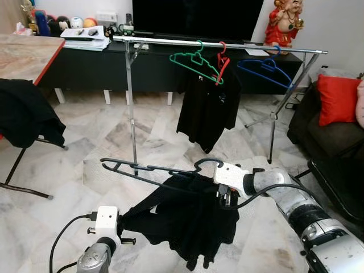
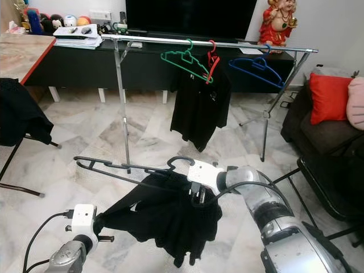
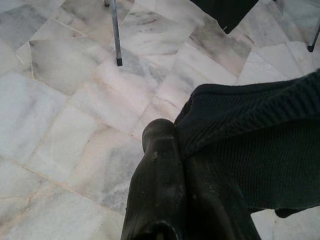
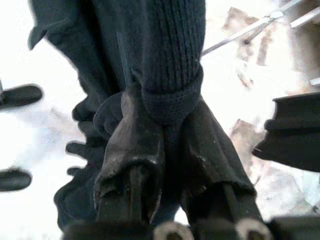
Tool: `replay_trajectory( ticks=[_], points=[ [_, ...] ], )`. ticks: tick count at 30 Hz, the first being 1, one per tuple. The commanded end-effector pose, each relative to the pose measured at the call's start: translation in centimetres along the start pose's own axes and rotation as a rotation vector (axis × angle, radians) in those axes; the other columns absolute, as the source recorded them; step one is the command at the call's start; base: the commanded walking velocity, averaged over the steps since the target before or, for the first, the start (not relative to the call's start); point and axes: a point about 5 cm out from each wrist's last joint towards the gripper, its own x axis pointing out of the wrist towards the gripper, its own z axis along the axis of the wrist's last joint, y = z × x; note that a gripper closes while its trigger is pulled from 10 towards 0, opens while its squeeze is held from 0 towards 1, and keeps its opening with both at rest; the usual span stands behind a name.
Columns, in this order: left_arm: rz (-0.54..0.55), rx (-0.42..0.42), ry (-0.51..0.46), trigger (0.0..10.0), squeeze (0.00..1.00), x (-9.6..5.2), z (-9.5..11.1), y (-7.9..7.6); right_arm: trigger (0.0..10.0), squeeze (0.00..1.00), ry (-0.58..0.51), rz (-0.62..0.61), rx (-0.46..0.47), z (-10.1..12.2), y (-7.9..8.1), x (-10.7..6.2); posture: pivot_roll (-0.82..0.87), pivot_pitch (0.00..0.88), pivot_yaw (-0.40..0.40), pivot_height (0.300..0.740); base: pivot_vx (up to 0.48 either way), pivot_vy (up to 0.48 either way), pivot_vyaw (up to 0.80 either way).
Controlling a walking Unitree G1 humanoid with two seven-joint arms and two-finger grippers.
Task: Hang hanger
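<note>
A black hanger (image 1: 149, 169) is held low over the floor, its hook (image 1: 208, 162) beside my right wrist. A black knit garment (image 1: 187, 219) hangs from it. My right gripper (image 1: 225, 196) points down, shut on the garment's knit edge just under the hook; the right wrist view shows the fingers (image 4: 131, 150) pinching a thick knit fold (image 4: 172, 75). My left gripper (image 3: 172, 150) is shut on the garment's left edge (image 3: 250, 145), lower left. The silver clothes rail (image 1: 170, 41) stands beyond, carrying a green hanger (image 1: 196, 61), a red hanger with a black T-shirt (image 1: 207, 108) and a blue hanger (image 1: 264, 68).
The rail's left post (image 1: 131, 108) and angled right leg (image 1: 284, 102) stand on the marble floor ahead. A table (image 1: 25, 57) and a chair draped in black cloth (image 1: 25, 116) are at left. A sofa with a red cushion (image 1: 336, 99) and a black chair frame (image 1: 335, 182) are at right.
</note>
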Motion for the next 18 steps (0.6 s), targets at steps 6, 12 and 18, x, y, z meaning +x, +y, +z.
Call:
replay_trajectory(
  ticks=[6,12,18],
  points=[
    [0.054,0.007,0.065,0.0,0.0,-0.9,-1.4,1.6,0.0,0.0,0.245,0.001,-0.114,-3.7,-0.4,-3.2,0.05,0.083,-0.11,0.74,0.0,0.0,0.0],
    [0.052,0.012,0.068,0.0,0.0,-0.9,-1.5,1.7,0.0,0.0,0.253,-0.009,-0.094,-4.1,-0.4,-3.5,0.05,0.079,-0.106,0.74,0.0,0.0,0.0],
    [0.043,0.028,0.077,0.0,0.0,-0.9,-1.5,1.6,0.0,0.0,0.322,0.058,-0.146,-5.0,0.4,-3.6,0.05,0.081,-0.102,0.74,0.0,0.0,0.0]
  ],
)
